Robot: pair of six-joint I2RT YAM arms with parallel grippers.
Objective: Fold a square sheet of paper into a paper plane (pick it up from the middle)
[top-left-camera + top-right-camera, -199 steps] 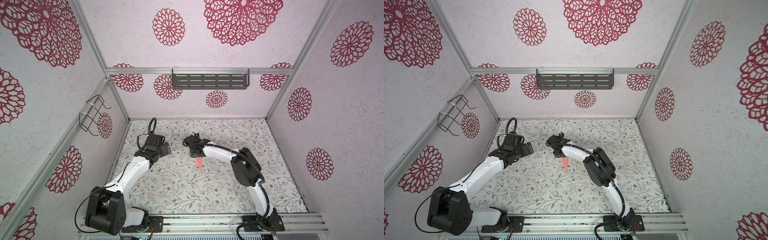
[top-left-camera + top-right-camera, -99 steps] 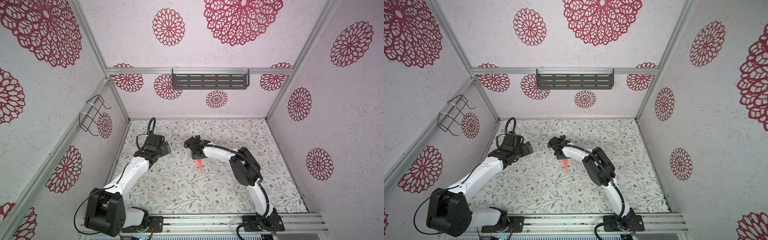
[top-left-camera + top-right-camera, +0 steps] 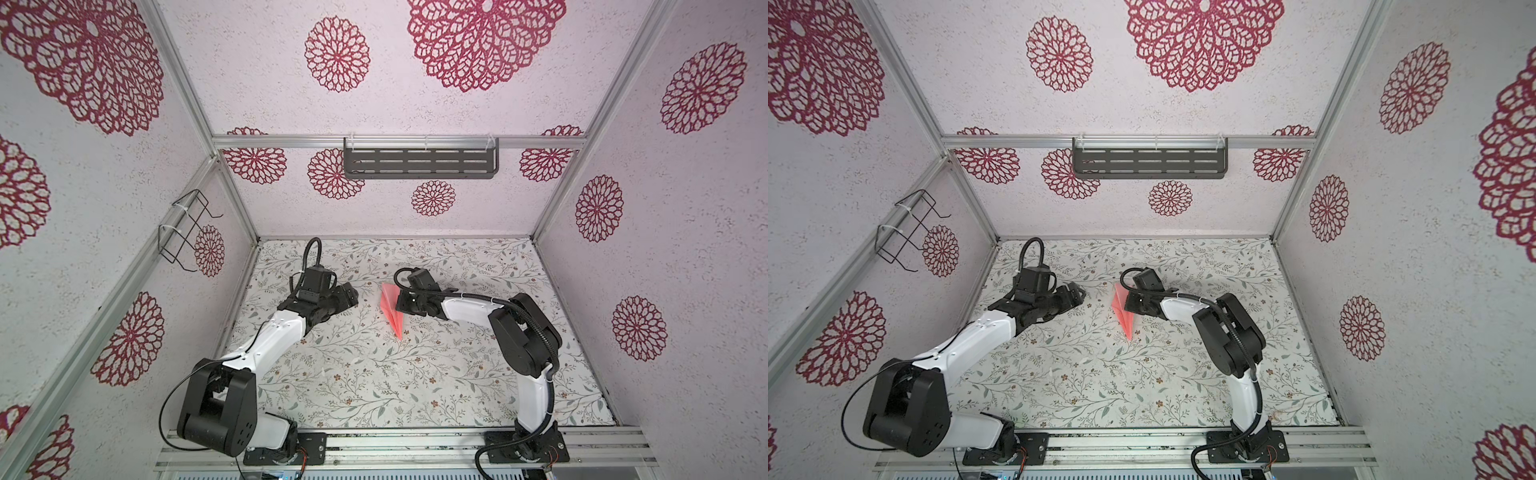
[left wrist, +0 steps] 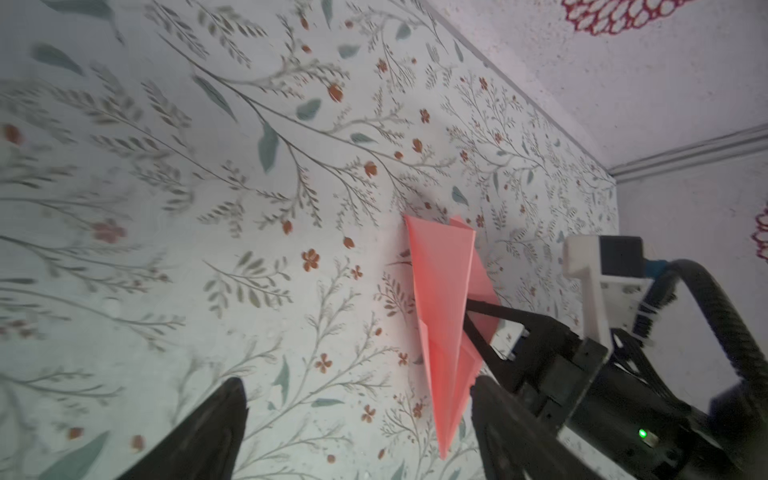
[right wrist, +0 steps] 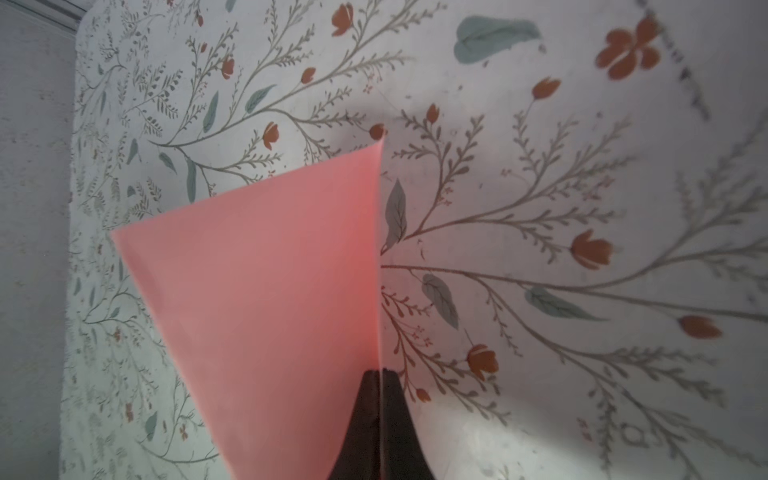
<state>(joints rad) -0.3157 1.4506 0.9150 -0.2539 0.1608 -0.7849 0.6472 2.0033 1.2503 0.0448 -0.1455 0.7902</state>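
2 grippers: right gripper [image 5: 380, 376] clamping paper plane [image 3: 392, 309], long axis far-to-near, nose near; left gripper [image 3: 350, 296] wide, empty, left of it.

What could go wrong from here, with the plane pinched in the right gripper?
1. The right gripper pinches the paper plane at one small spot. The rest hangs free, so it may swivel or slip.
2. Its layers gape in the left wrist view, so the folds could spring open.
3. The open left gripper sits close beside it, not touching. Moving in could bend the nose.
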